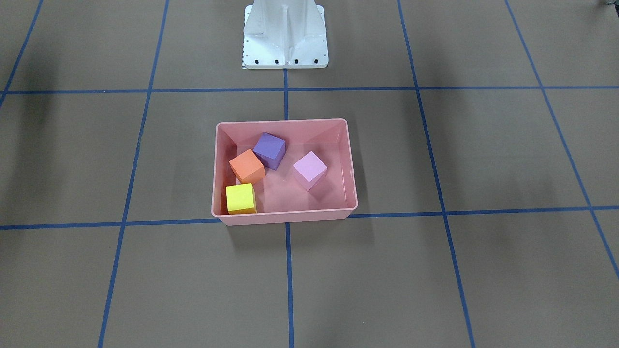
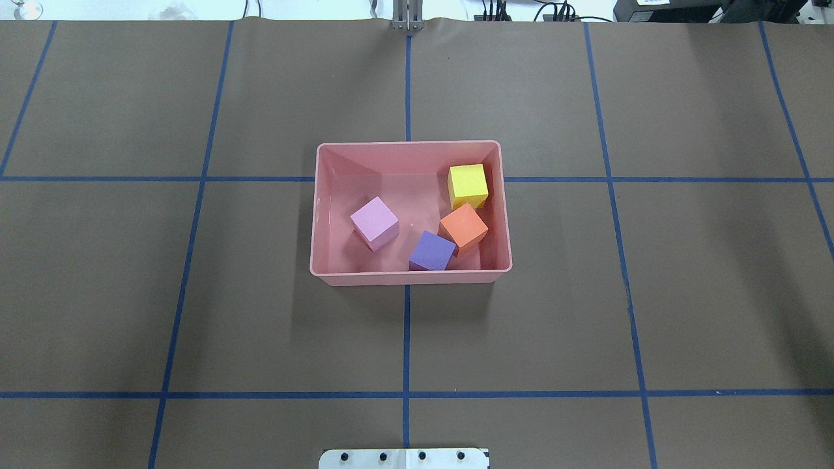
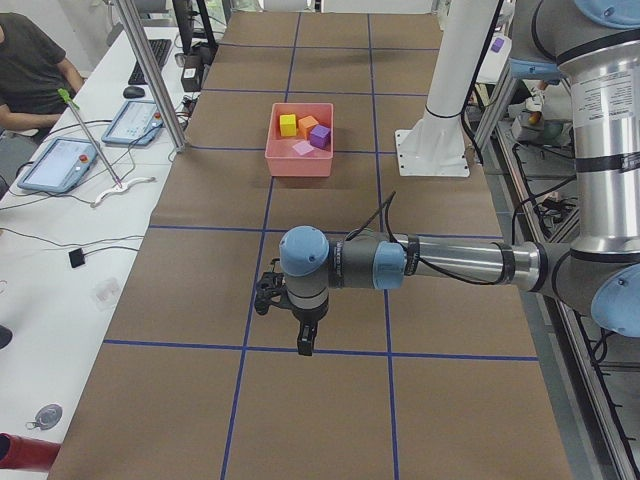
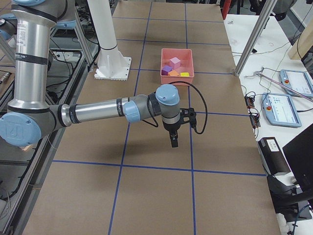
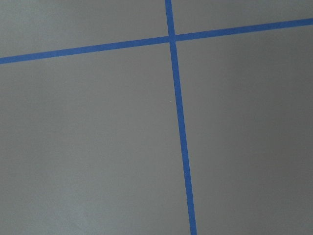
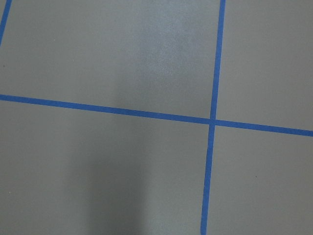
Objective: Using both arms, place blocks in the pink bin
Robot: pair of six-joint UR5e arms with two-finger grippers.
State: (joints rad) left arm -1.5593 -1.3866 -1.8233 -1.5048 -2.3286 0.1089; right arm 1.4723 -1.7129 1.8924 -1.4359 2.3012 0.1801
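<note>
The pink bin (image 2: 326,215) stands at the table's middle. In it lie the yellow block (image 2: 468,185), the orange block (image 2: 463,227), the dark purple block (image 2: 432,251) and the light pink-lilac block (image 2: 374,223). The bin also shows in the front-facing view (image 1: 352,164), the left view (image 3: 298,158) and the right view (image 4: 177,73). My left gripper (image 3: 305,340) hangs over the table far from the bin, seen only in the left view; I cannot tell if it is open. My right gripper (image 4: 174,141) shows only in the right view; I cannot tell if it is open.
The white pedestal base (image 1: 285,38) stands behind the bin. Blue tape lines (image 2: 406,345) grid the brown table. Both wrist views show only table and tape. A metal pole (image 3: 150,70), tablets (image 3: 60,160) and a seated person (image 3: 30,65) are at the operators' side.
</note>
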